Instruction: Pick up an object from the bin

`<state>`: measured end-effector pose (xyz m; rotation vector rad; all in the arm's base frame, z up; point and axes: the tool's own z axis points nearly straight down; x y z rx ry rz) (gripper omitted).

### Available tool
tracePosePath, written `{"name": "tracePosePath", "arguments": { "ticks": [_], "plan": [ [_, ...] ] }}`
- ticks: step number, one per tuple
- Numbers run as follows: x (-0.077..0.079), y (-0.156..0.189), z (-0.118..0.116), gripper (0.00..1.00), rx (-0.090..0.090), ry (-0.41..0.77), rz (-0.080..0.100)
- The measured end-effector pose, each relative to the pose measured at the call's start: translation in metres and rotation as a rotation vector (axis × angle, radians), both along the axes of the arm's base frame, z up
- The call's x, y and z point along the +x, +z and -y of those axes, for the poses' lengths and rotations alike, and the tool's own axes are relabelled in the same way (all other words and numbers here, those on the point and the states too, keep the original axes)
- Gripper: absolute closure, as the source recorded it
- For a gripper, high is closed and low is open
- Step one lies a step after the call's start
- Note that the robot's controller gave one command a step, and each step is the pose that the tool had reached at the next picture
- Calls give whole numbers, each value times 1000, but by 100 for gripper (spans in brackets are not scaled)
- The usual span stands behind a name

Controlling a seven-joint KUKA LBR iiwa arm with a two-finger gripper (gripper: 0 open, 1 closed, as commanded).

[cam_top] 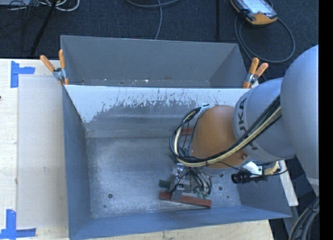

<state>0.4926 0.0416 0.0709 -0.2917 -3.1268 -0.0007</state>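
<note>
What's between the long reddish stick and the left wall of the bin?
Only bare grey floor, in the camera view. The reddish stick lies close by the pincer, with a small dark thing beside it.

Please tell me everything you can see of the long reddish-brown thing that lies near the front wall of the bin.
The reddish-brown thing is a narrow, flat bar; its material I cannot tell. It lies on the floor of the bin near the front wall, right of the middle, its right end slightly lower in the view. A green bit sits at that end. The gripper hangs just above it; contact cannot be judged. A small dark thing lies by its left end.
</note>
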Motion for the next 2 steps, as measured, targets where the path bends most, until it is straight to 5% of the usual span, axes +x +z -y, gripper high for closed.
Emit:
{"name": "tracePosePath", "arguments": {
  "ticks": [1,2],
  "plan": [
    [0,0,0,0,0,-1,1],
    [0,0,0,100,0,-2,1]
  ]
}}
